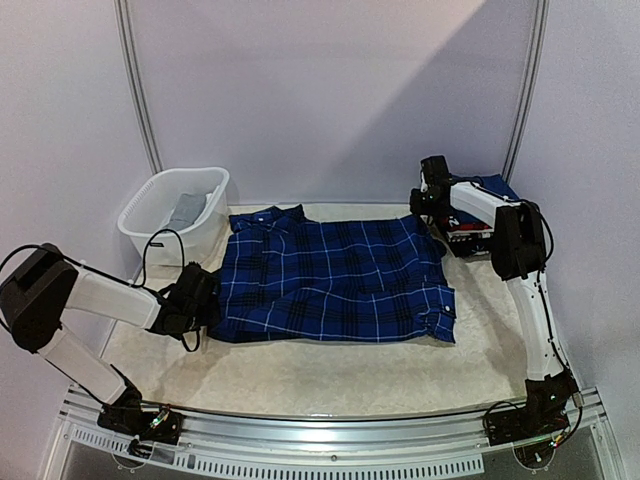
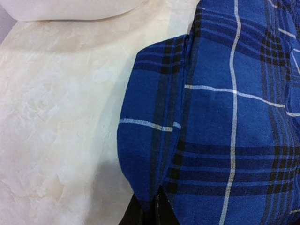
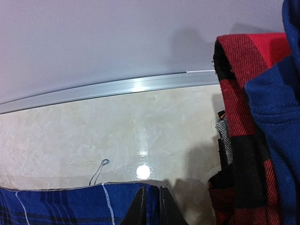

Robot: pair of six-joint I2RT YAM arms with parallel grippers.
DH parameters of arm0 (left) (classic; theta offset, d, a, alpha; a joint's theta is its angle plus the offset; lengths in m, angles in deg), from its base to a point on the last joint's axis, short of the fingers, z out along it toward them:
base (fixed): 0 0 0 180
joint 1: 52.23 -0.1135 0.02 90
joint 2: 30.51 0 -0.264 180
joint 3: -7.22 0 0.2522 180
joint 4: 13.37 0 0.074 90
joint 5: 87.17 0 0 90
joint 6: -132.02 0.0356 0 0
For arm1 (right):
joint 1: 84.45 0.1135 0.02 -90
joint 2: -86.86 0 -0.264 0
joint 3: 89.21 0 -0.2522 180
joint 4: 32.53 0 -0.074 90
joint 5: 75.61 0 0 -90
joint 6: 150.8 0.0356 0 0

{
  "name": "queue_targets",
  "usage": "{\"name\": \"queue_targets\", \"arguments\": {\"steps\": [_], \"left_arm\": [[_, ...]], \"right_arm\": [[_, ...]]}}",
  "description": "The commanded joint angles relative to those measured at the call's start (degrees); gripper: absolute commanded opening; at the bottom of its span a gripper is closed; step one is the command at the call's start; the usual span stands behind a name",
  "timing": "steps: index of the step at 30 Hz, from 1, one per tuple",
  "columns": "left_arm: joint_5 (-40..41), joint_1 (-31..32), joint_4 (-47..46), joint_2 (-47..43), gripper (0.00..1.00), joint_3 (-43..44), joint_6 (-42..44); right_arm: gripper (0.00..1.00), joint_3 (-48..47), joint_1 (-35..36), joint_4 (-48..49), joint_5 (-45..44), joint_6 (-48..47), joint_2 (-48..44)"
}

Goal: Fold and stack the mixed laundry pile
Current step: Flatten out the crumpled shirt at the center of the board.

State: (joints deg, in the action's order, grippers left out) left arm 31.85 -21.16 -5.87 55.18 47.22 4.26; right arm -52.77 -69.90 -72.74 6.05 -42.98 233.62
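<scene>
While the left claw grips it, the plaid shirt (image 1: pixel 335 280) lies spread on the table (image 1: pixel 300 375).
At its left edge the left gripper (image 2: pixel 150 211) is pressed together on the cloth; the right gripper (image 3: pixel 151 206) is opening at the far right corner, beside a red plaid garment (image 3: pixel 234 93).
</scene>
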Motion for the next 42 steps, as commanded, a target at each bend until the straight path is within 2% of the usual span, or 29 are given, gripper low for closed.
{"name": "queue_targets", "arguments": {"steps": [1,5,13,22,26,31,42], "left_arm": [[0.35,-0.31,0.68,-1.75,0.0,-0.65,0.15],[-0.79,-0.22,-0.09,-1.82,0.0,-0.49,0.77],[-1.94,-0.13,-1.53,-1.6,0.0,-0.9,1.02],[-2.43,-0.13,-2.35,-1.71,0.01,-1.34,1.15],[-2.22,-0.13,-2.83,-1.99,0.04,-1.87,1.19],[-1.99,-0.13,-2.85,-1.84,0.15,-1.83,1.41],[-2.15,0.1,-1.62,-5.57,0.47,-2.74,2.51]], "right_arm": [[0.15,-1.01,-0.31,0.77,3.11,0.33,-1.68],[0.33,-0.91,-0.23,-0.01,5.29,0.11,-4.47],[0.57,3.14,1.35,-0.71,6.64,-1.46,-10.7],[0.7,8.45,3.33,-2.32,7.56,-3.21,-15.88],[0.72,12.88,4.26,-2.04,7.58,-4.18,-19.48],[0.77,19.0,5.0,-1.59,6.61,-4.02,-23.92],[0.87,29.74,8.83,-0.19,3.53,-4.98,-33.38]]}}
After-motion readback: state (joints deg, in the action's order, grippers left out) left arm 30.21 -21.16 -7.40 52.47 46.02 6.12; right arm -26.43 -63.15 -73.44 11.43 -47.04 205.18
